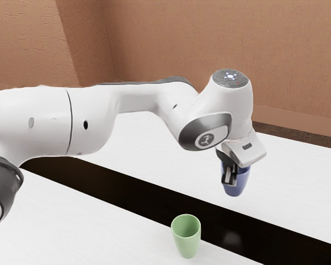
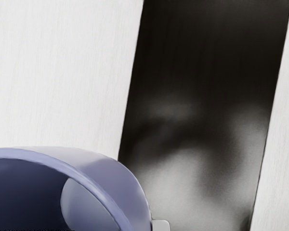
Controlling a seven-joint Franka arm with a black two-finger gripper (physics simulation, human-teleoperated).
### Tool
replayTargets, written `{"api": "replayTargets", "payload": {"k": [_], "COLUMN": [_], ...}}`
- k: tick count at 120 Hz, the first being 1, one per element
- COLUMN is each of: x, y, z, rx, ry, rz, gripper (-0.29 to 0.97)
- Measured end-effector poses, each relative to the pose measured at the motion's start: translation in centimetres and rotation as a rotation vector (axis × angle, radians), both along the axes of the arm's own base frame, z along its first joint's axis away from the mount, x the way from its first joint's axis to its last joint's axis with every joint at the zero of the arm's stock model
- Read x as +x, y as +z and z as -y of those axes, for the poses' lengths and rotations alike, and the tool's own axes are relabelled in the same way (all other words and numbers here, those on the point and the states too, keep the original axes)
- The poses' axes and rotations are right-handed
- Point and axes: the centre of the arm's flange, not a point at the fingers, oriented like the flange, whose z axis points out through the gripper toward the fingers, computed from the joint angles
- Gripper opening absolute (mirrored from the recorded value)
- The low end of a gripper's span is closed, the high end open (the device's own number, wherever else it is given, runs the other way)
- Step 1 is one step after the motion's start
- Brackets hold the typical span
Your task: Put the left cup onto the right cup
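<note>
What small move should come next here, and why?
Probably carry the blue cup sideways until it hangs over the green cup. The gripper holds it off the table, to the exterior view's right of the green cup, which stands upright.

Blue cup (image 1: 240, 187): upper wall hidden behind the tool (image 1: 234, 179); in the wrist view cut off at the edge. Arm (image 1: 99, 118) cut off at exterior view's left.
</note>
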Motion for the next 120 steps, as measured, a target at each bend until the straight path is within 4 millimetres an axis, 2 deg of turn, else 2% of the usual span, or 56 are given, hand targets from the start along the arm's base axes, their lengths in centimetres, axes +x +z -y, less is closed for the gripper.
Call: {"api": "replayTargets", "payload": {"k": [24,69,120], "x": [-1.5,-4.4,-6.8], "y": [0.2,3.3,3.2], "z": [0.5,-0.1,-1.3], "rx": [0.023,0.078,0.105], "ry": [0.014,0.048,0.114], "rz": [-0.063,-0.118,-0.168], "gripper": [-0.11,-0.11,-0.11]}}
